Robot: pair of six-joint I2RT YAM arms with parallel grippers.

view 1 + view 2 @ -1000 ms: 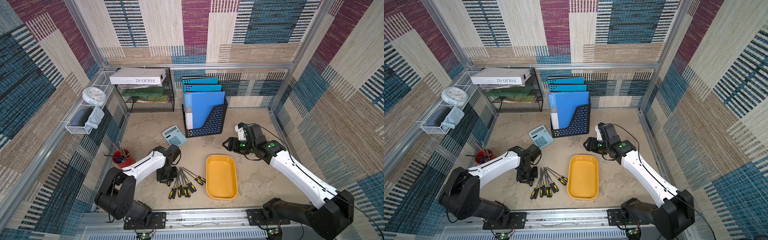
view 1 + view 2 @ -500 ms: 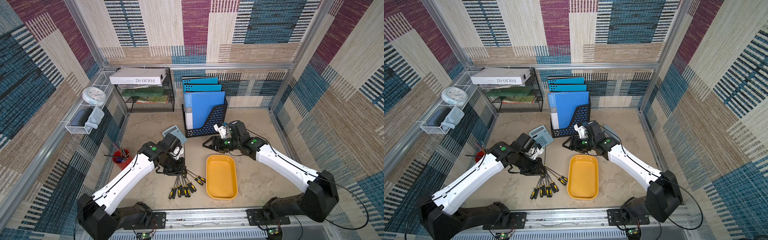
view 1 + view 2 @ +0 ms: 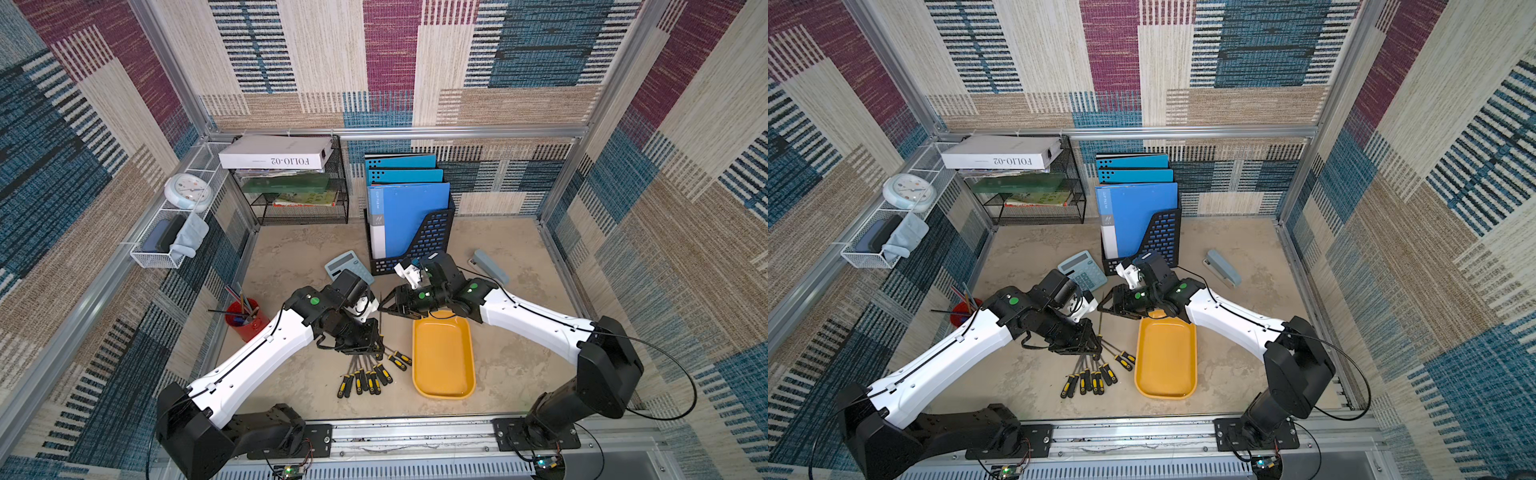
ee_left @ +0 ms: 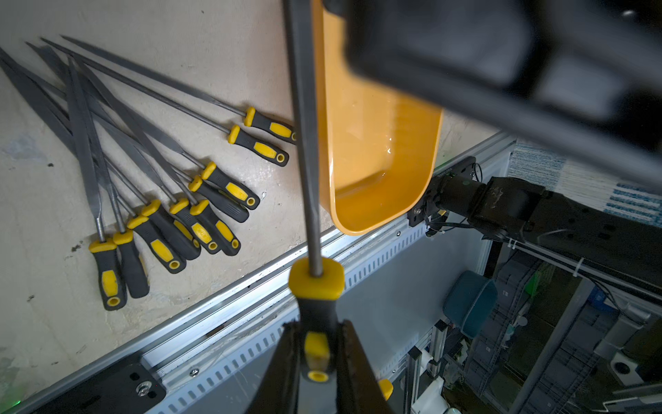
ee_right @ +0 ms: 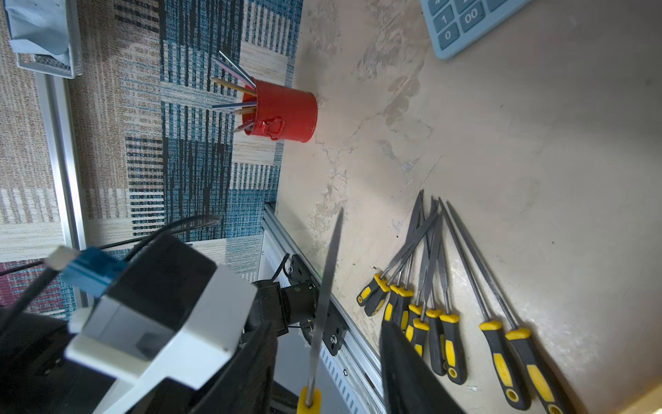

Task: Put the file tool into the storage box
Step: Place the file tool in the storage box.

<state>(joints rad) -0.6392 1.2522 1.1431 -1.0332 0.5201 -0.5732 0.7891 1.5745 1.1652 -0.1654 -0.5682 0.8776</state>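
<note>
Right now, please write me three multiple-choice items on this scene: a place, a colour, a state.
1. Where is the calculator relative to the black folder holder? A) on top B) at its left, on the table C) at its right
2. What colour is the pen cup? A) red B) green C) white
3. The left claw is: A) open, empty B) shut on the handle of a file C) shut on the calculator
1 B, it lies beside the holder's left side; 2 A, its wall is red; 3 B, its jaws press the black-yellow handle.
</note>
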